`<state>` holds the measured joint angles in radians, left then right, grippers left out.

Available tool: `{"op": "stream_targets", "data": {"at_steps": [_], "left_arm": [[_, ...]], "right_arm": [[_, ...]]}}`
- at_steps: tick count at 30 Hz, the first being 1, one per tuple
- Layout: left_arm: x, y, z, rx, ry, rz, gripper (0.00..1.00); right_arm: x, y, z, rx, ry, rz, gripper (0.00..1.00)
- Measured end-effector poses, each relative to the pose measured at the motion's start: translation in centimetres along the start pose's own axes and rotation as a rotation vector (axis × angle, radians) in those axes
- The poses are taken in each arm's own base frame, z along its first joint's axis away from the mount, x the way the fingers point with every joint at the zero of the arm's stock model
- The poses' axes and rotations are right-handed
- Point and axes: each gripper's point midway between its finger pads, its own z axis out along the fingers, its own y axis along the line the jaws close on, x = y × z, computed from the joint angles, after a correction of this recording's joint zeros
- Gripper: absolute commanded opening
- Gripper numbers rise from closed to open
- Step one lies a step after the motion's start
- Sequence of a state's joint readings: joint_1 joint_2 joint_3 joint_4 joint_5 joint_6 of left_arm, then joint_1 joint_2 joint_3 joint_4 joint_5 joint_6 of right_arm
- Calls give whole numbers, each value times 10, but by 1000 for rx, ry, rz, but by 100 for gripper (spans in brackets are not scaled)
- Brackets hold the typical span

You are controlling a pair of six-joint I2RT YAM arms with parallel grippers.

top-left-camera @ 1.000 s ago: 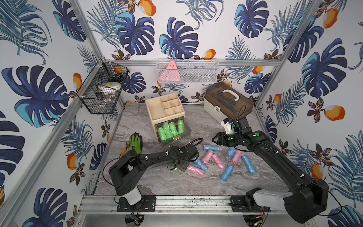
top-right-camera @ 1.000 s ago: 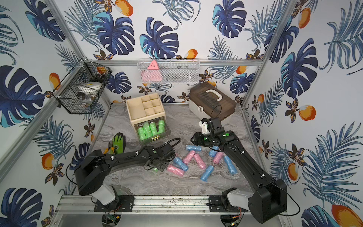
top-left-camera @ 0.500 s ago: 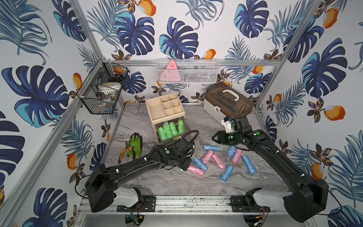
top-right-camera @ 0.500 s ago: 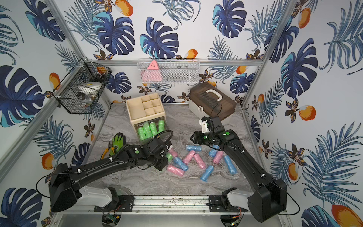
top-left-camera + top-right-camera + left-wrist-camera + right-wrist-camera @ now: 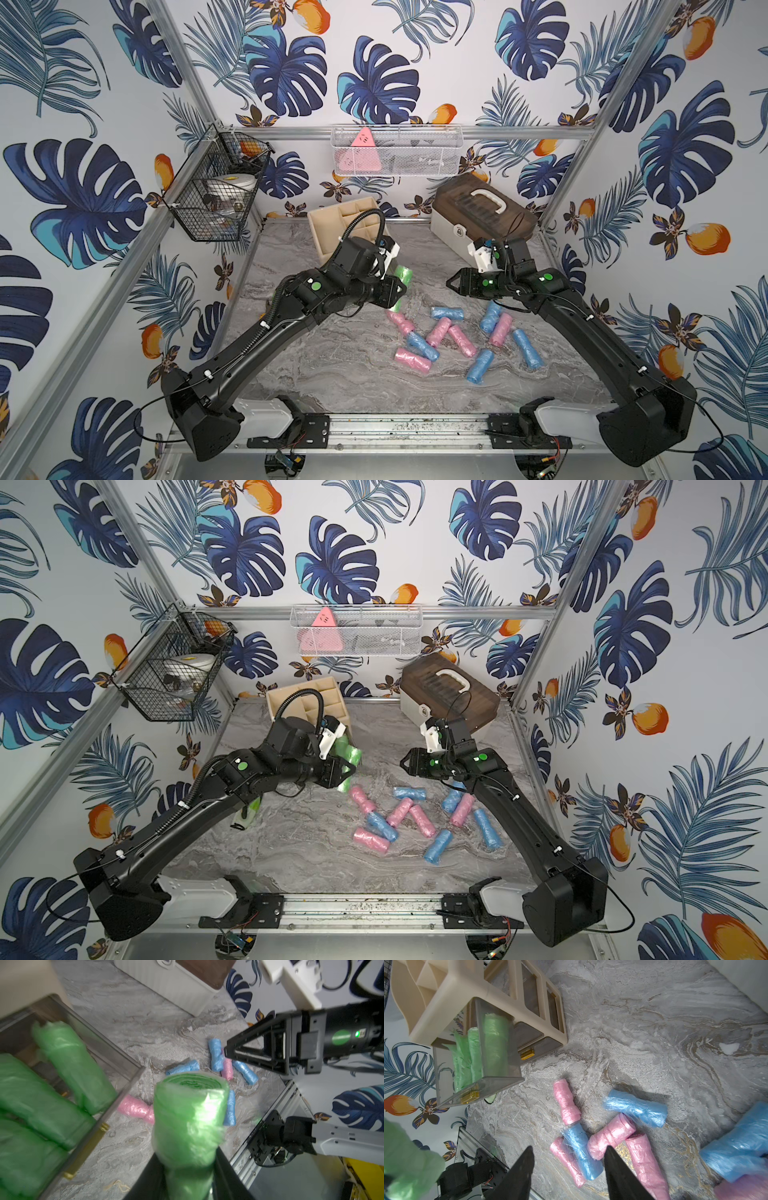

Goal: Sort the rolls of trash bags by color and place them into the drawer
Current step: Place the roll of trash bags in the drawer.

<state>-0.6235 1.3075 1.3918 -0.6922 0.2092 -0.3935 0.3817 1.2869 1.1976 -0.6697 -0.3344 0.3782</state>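
While the left end effector [image 5: 188,1165] grasps a green roll [image 5: 187,1118], drawer [image 5: 116,1103] placement comes next; the right end effector [image 5: 569,1149] gapes empty.

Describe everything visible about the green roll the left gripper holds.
The green roll is a pale-green cylinder of crinkly, glossy thin plastic, coiled layers showing at its free end. The left gripper clamps its other end between black fingers. It is held off the table, just outside the open drawer with other green rolls.

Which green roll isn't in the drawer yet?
The green roll clamped in the left tool; the other green rolls lie inside the open drawer.
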Motion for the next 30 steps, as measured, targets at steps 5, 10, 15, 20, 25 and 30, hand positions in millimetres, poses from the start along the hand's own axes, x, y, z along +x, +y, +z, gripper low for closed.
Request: {"op": "stream_targets", "data": {"at_steps": [5,10,15,20,25,30], "left_arm": [[-23,37,-2,-50,-46,-119,36],[-30,71,6,-67,-68,-250,36],[-33,94,12,-74,-96,-360,32],[-38,106,14,-75,-135,-415,30],[-39,117,18,-83,-148,-456,35],[-35,118,23,-72,-140,-481,44]], "right_arm": [[-2,5,0,-21,4,5,56],[-3,9,0,-41,5,17,55],[-2,10,0,-49,9,17,55],[-2,11,0,-54,11,20,55],[-3,13,-1,-62,11,19,55],[-5,15,-2,-69,5,16,55]]}}
